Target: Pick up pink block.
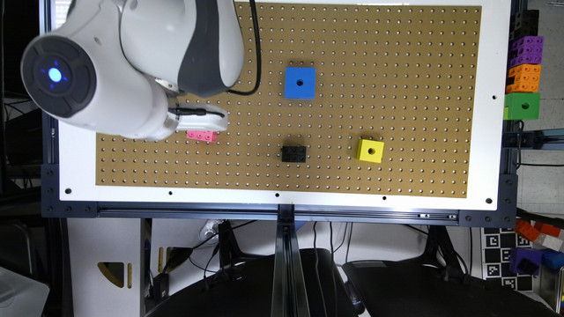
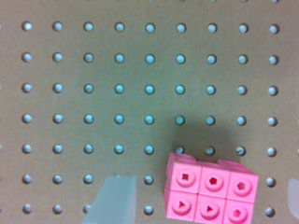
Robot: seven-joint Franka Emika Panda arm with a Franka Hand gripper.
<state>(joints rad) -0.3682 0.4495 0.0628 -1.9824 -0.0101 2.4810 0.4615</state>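
Note:
The pink block (image 1: 202, 136) lies flat on the brown pegboard (image 1: 396, 53) toward the exterior view's left, its studs facing up. My gripper (image 1: 200, 122) hangs right over it and covers part of it. In the wrist view the pink block (image 2: 211, 192) sits between my two pale fingers, one fingertip (image 2: 114, 200) on one side and the other just at the frame edge. The gripper (image 2: 203, 200) is open and its fingers stand clear of the block's sides.
A black studded brick (image 1: 294, 153) and a yellow cube (image 1: 370, 150) sit on the board to the exterior view's right of the pink block. A blue cube (image 1: 300, 82) lies farther back. Stacked coloured blocks (image 1: 523, 79) stand off the board's right edge.

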